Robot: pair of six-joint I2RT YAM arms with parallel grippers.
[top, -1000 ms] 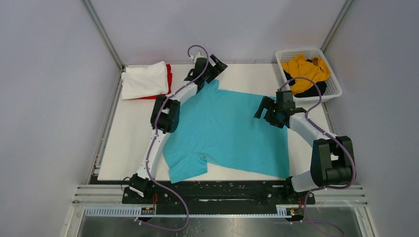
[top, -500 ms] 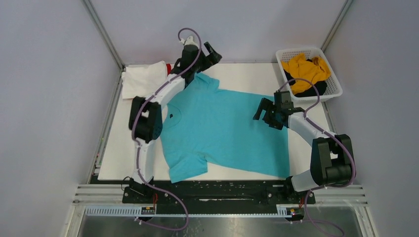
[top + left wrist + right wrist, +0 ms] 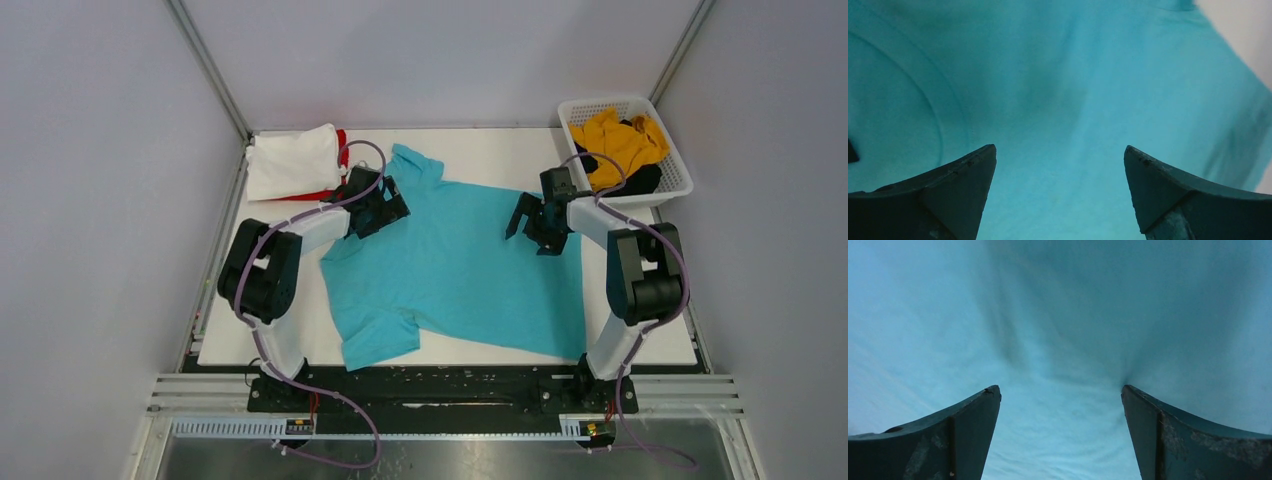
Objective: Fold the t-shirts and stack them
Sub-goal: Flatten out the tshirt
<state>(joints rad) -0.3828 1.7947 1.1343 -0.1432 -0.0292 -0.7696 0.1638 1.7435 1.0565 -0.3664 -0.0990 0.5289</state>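
The turquoise t-shirt (image 3: 455, 268) lies spread flat on the white table, collar to the left, one sleeve at the back and one at the front. My left gripper (image 3: 382, 212) is open, low over the shirt's collar end; its wrist view (image 3: 1060, 150) shows only turquoise cloth between the fingers. My right gripper (image 3: 528, 222) is open, pressed down on the shirt's right part; cloth puckers at one fingertip (image 3: 1133, 390). A folded white t-shirt (image 3: 292, 160) lies on a red one (image 3: 341, 150) at the back left. The mustard-yellow t-shirt (image 3: 618, 140) and black one (image 3: 640, 180) sit in the basket.
The white lattice basket (image 3: 680, 175) stands at the back right corner. Grey walls and metal frame posts close in the table on three sides. The table's front edge (image 3: 450, 360) runs just past the shirt's front sleeve.
My left arm has swung toward the front from the far sleeve to the collar end of the turquoise shirt and dropped slightly. My right gripper has shifted slightly back and down onto the cloth.
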